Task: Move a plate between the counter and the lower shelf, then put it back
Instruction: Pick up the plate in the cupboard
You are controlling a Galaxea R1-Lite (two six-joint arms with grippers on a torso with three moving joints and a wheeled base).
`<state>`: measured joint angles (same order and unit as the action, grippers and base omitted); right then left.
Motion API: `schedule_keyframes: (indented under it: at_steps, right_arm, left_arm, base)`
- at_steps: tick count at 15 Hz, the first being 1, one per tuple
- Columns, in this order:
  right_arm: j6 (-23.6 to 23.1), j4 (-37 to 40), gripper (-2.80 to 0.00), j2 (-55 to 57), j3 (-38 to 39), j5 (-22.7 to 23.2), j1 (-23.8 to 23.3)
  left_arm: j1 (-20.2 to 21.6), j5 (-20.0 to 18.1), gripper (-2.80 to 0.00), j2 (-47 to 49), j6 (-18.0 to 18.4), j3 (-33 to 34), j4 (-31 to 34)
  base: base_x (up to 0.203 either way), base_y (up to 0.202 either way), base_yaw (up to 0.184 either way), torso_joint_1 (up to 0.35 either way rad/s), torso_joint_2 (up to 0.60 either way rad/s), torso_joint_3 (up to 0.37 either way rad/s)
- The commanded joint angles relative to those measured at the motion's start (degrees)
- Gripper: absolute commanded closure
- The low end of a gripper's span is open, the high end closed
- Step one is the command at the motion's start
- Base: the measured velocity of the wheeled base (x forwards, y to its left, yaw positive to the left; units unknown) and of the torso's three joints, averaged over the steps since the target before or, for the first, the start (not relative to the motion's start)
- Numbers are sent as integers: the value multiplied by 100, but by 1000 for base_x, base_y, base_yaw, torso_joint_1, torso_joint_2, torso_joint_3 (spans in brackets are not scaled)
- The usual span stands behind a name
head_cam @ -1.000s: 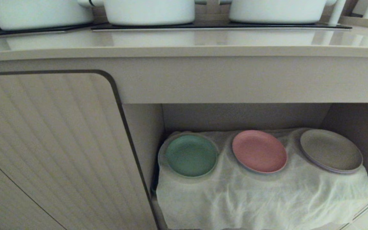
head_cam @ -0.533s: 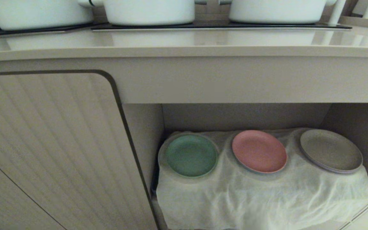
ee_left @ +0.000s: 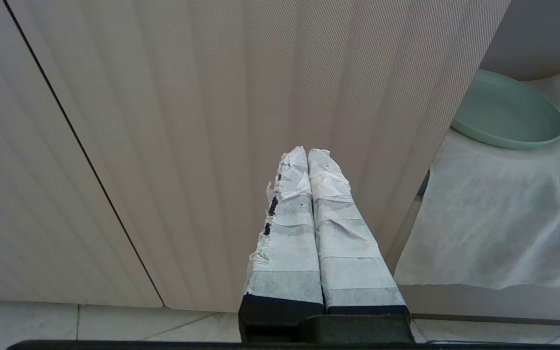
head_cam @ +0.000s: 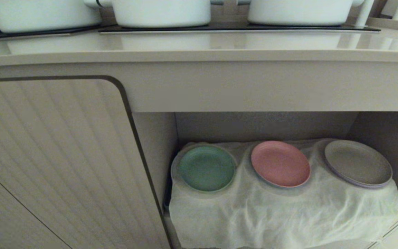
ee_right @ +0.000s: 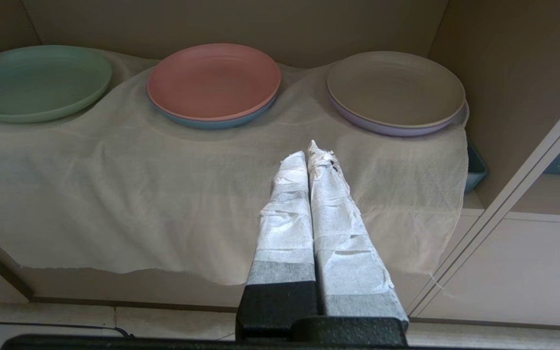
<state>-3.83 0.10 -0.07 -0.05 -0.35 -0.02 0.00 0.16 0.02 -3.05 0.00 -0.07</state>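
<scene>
Desk [head_cam: 199,45] carries three white pots [head_cam: 161,12] on cooktop. Shelf [head_cam: 264,126] below: cloth [head_cam: 282,214], green plate [head_cam: 206,168], pink plate [head_cam: 280,163], beige plate [head_cam: 358,162].

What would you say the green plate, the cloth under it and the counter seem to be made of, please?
The green plate looks like matte plastic: even mint colour, soft dull sheen, thin moulded rim. The cloth looks like thin, gauzy white fabric: it wrinkles and drapes over the shelf front. The counter seems a polished stone or solid-surface slab: smooth beige, mirroring the white pots. None of this is certain by sight.
</scene>
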Motion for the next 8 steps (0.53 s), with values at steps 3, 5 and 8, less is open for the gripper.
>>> schedule_keyframes:
  at_steps: [3,5,8]
  right_arm:
    - [-4,-1,0,7,5,0,2]
    - [-4,-1,0,7,3,0,2]
    - [5,-1,0,7,-4,0,2]
  left_arm:
    - [0,2,0,-2,-3,0,-1]
    - [0,2,0,-2,-3,0,-1]
    - [0,2,0,-2,-3,0,-1]
  base:
    - [0,0,0,0,0,0]
    - [0,0,0,0,0,0]
    - [0,0,0,0,0,0]
